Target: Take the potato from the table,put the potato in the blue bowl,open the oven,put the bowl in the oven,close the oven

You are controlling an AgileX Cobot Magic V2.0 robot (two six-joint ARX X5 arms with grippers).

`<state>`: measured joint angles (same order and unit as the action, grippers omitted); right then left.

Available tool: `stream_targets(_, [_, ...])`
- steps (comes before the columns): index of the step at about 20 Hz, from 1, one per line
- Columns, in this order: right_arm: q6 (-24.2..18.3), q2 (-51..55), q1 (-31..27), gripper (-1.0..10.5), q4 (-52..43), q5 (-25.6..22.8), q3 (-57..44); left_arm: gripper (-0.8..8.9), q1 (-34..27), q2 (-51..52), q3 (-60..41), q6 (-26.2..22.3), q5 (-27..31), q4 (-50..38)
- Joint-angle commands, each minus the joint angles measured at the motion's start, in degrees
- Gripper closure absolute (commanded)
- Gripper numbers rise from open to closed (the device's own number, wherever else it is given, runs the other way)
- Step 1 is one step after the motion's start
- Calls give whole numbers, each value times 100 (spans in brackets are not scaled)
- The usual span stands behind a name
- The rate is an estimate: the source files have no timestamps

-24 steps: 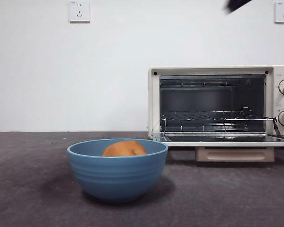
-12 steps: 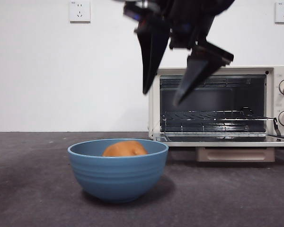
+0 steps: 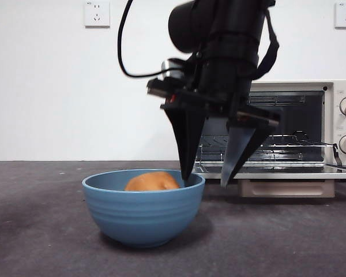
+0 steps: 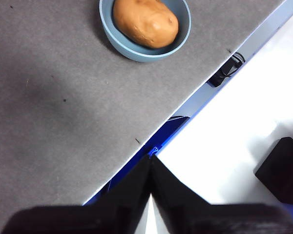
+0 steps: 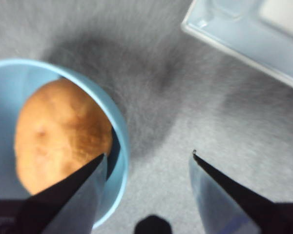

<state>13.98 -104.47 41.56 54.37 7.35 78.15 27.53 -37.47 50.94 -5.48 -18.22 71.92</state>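
While right hand [image 3: 206,180] gapes astride bowl rim | potato [image 3: 151,182] lies lengthwise in blue bowl [image 3: 143,210]

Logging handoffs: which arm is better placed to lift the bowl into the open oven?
Right. The right gripper hangs open astride the blue bowl's rim beside the oven; the left gripper waits shut off the table edge.

This looks like a robot test room dressed up as a kitchen corner. A plain white wall [image 3: 57,86] carries two bare power sockets [image 3: 97,13], and a dark grey table [image 3: 34,231] stands right against it. On the table sits a cream toaster oven [image 3: 265,130] with its door let down, near a blue bowl [image 3: 143,210] with a potato [image 3: 151,182] in it. The table's edge [image 4: 185,105] shows bare framing and a cable clip [image 4: 227,68], over a pale floor [image 4: 244,131].
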Motion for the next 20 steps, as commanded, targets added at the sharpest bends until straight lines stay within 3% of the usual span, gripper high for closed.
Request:
stream_targets(1, [-114,-170,7,669,-11,17,-4,821,-17,13,-31,-72,-22,-20])
stream_targets(4, [-221,-356,7,895,-13,111,-4,821,-17,13,-31,-79,-22,-22])
stream_targets(6, [-223,-404,11,962,-13,223,-4,821,-17,13,-31,-96,-20,-20])
stream_targets(12, [50,-286,-46,959,393,131,168,821,-17,13,-31,-96,-20,-24])
stream_targets(16, [111,-262,-258,959,1121,-195,909,821,-17,4,-31,-92,-20,-44])
stream_targets(20, [304,-262,-651,959,1283,-208,1751,821,-17,4,-31,-90,-20,-44])
